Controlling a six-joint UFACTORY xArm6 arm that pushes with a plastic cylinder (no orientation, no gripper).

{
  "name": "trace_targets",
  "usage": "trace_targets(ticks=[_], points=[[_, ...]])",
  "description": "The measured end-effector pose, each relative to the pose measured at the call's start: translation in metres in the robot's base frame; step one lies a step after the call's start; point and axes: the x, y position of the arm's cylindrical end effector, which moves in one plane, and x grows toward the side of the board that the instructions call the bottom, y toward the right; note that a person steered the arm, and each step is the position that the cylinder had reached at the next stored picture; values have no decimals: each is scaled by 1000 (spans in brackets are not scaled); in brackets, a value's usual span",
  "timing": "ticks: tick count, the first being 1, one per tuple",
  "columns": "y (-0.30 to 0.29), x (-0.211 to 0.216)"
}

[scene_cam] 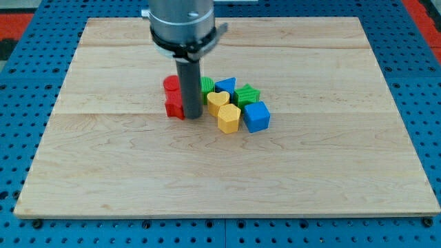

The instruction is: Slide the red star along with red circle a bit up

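The red circle (170, 84) lies on the wooden board (227, 165), left of centre. The red star (174, 105) lies just below it, touching it. My rod comes down from the view's top, and my tip (193, 117) rests on the board right against the red star's right side, partly hiding it.
A tight cluster sits just right of my rod: a green block (207, 86), a blue block (225, 85), a green star (247, 94), a yellow heart (218, 101), a yellow hexagon-like block (229, 118) and a blue cube (256, 116). Blue perforated table surrounds the board.
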Motion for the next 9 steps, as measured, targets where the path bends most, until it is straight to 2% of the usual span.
trace_targets(ticks=[2,4,9], points=[[-9,-5],[-57,-12],[-72,-28]])
